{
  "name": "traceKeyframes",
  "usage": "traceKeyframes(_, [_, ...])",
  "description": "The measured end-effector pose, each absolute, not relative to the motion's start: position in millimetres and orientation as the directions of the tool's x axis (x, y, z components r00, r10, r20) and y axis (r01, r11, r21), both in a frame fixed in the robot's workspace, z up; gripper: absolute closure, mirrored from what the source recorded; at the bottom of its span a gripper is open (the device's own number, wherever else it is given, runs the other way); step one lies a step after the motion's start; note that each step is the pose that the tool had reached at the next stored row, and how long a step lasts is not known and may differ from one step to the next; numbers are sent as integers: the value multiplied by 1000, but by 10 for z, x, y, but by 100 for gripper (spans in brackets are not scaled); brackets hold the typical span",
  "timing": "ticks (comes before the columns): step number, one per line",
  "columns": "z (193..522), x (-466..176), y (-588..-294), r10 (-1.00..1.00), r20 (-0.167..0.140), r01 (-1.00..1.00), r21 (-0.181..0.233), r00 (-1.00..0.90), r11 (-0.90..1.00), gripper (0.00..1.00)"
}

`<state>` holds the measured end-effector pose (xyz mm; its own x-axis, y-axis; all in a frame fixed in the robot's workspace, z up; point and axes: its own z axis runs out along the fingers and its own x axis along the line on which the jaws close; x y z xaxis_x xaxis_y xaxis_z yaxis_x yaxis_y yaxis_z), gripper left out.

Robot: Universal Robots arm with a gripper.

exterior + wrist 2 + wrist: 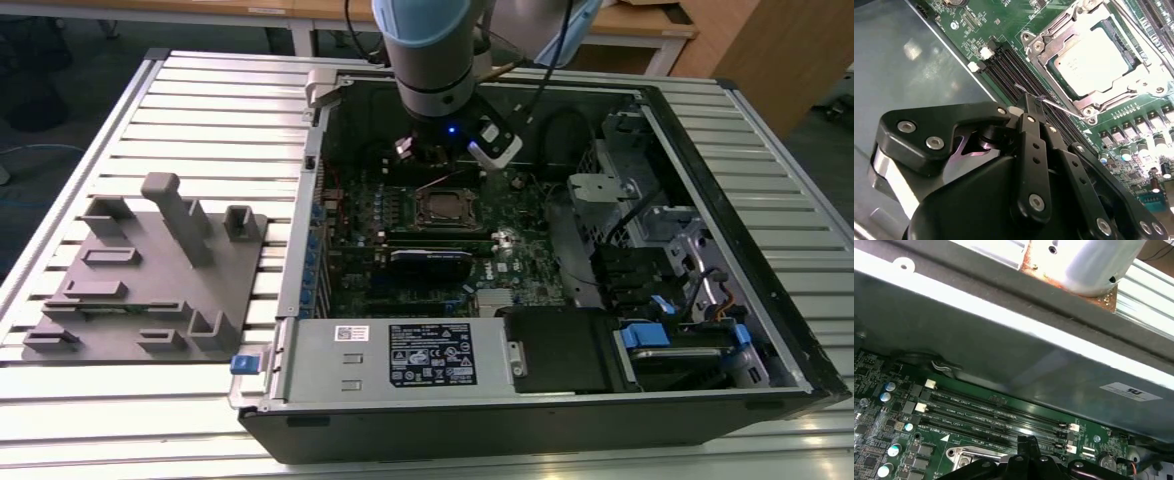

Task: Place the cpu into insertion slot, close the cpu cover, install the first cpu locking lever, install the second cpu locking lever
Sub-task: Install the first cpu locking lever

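Observation:
The cpu, silver-grey, lies seated in the insertion slot on the green motherboard. The cpu cover, a silver frame, lies flat around it. A thin wire locking lever slants from the socket's corner out over the memory slots, still raised. My gripper is shut, its black fingertips pressed together with their tip right at that lever's end, seemingly touching it. In the exterior view the gripper hangs inside the case just behind the socket. Its tip also pokes into the first wrist view, over the socket's edge.
Black memory slots lie between the socket and the case's grey wall. A dark card, power supply and drive bays crowd the case. A grey fixture sits on the slatted table at the exterior view's left.

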<state>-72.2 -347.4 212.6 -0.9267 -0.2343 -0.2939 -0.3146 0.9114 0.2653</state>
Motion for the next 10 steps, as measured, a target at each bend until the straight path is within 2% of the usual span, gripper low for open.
traceKeyframes(10, [2117,-721,-3475,-248,-293,-327,262,-923,908,90])
